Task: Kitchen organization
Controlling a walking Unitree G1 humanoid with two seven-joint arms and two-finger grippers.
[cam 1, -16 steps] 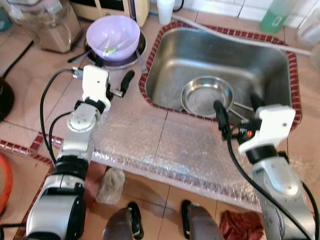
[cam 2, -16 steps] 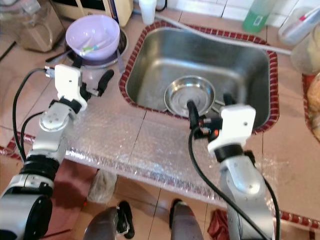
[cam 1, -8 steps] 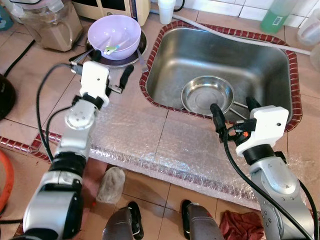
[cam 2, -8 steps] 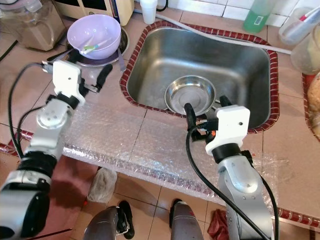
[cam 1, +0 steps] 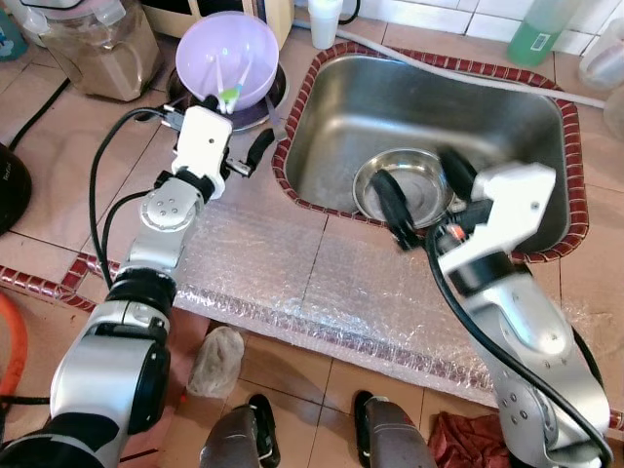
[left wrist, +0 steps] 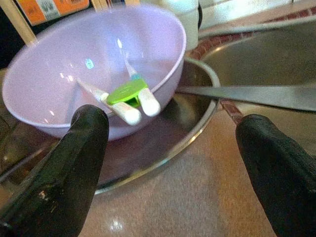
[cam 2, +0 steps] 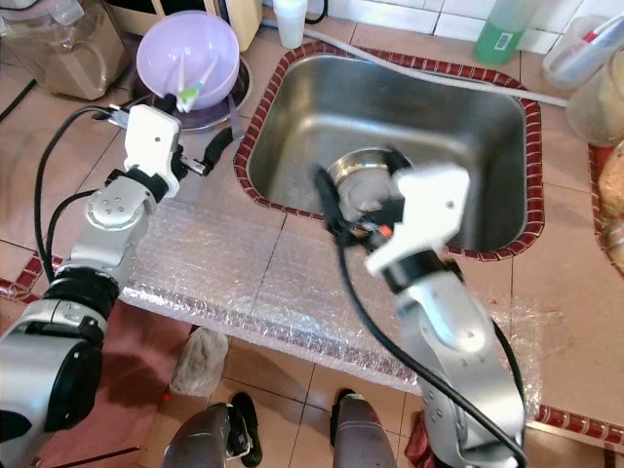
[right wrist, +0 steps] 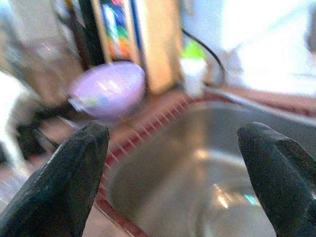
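1. The bowl (cam 1: pixel 226 60) is pale purple plastic, tilted, resting in a steel pan (left wrist: pixel 192 123) left of the sink (cam 1: pixel 526 117).
2. It holds two white-handled utensils (left wrist: pixel 136 101), one green-tipped.
3. One steel dish (cam 1: pixel 421 175) lies in the sink.
4. Left gripper (left wrist: pixel 173 163), fingers spread, sits just before the bowl.
5. Right gripper (cam 1: pixel 421 193) hangs wide apart over the sink.

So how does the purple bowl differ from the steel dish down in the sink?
The purple bowl is deep plastic, sits on a metal plate on the counter and holds small utensils with a green piece. The steel dish is shallow metal, lies on the sink floor and looks empty, partly hidden by the right gripper. Both are round and upright.
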